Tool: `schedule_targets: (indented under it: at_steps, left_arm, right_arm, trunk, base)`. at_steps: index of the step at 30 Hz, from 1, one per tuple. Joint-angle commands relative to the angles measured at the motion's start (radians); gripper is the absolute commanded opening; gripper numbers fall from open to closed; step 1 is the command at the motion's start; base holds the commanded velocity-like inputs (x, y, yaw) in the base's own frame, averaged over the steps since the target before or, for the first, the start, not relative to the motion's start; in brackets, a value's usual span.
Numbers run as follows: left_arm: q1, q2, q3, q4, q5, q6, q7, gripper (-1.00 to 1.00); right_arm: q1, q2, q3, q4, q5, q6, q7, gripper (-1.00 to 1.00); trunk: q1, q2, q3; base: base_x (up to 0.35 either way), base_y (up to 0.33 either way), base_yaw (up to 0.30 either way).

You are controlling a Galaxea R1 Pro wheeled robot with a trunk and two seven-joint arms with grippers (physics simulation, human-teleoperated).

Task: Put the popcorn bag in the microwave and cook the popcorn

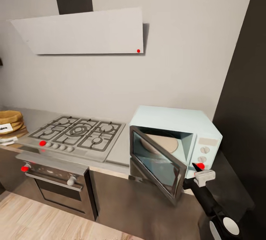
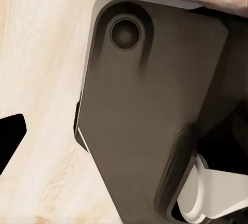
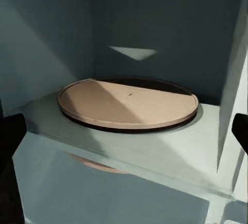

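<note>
From the head camera, the small pale blue-white microwave (image 1: 177, 136) sits at the right end of the reflective grey countertop (image 1: 118, 151), its grey-framed glass door (image 1: 157, 164) swung half open toward the robot. The right gripper (image 1: 197, 171) hangs just beside the door's free edge; from here I cannot tell how its jaws stand. The tan-brown paper popcorn bag (image 1: 10, 121) rests at the far left of the counter, beyond the steel gas hob (image 1: 75, 132), well apart from the microwave. The door-opening step looks nearly done; next the bag must be fetched, which calls for a shift leftward.

The left wrist camera looks down on pale wood floor (image 2: 41, 79) and a dark part of the robot's body (image 2: 150, 110); its jaw state cannot be told.

The right wrist camera faces the oven's cavity and bare round tan turntable (image 3: 126, 102). The dark fingertips (image 3: 10, 136) sit at opposite edges, wide apart, holding nothing.
</note>
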Motion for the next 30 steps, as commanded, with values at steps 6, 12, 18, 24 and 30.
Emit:
schedule_targets:
  at_steps: [6,12,18,24,30]
  left_arm:
    - [0.000,0.000,0.002,-0.003,0.000,0.006,0.000,1.00]
    - [0.000,0.000,0.003,-0.003,0.000,0.006,0.000,1.00]
    - [0.000,0.000,0.003,-0.003,0.000,0.006,0.000,1.00]
    - [0.000,0.000,0.003,-0.002,0.000,0.006,0.000,1.00]
    - [0.000,0.000,0.002,-0.002,0.000,0.006,0.000,1.00]
  right_arm:
    - [0.000,0.000,0.000,0.000,-0.013,-0.014,0.010,1.00]
    - [0.000,0.000,0.000,0.000,-0.013,-0.017,0.010,1.00]
    - [0.000,0.000,0.000,0.000,-0.013,-0.018,0.010,1.00]
    - [0.000,0.000,0.000,0.000,-0.013,-0.017,0.010,1.00]
    - [0.000,0.000,0.000,0.000,-0.013,-0.017,0.010,1.00]
  trunk:
    - [0.000,-0.001,-0.001]
    - [0.000,-0.001,-0.001]
    - [0.000,-0.001,-0.001]
    - [0.000,-0.001,-0.001]
    - [0.000,-0.001,-0.001]
  base:
    - [-0.090,0.000,0.254]
    - [-0.243,0.000,0.254]
    - [-0.176,0.019,0.254]
    - [-0.008,0.002,0.254]
    - [0.000,0.000,0.254]
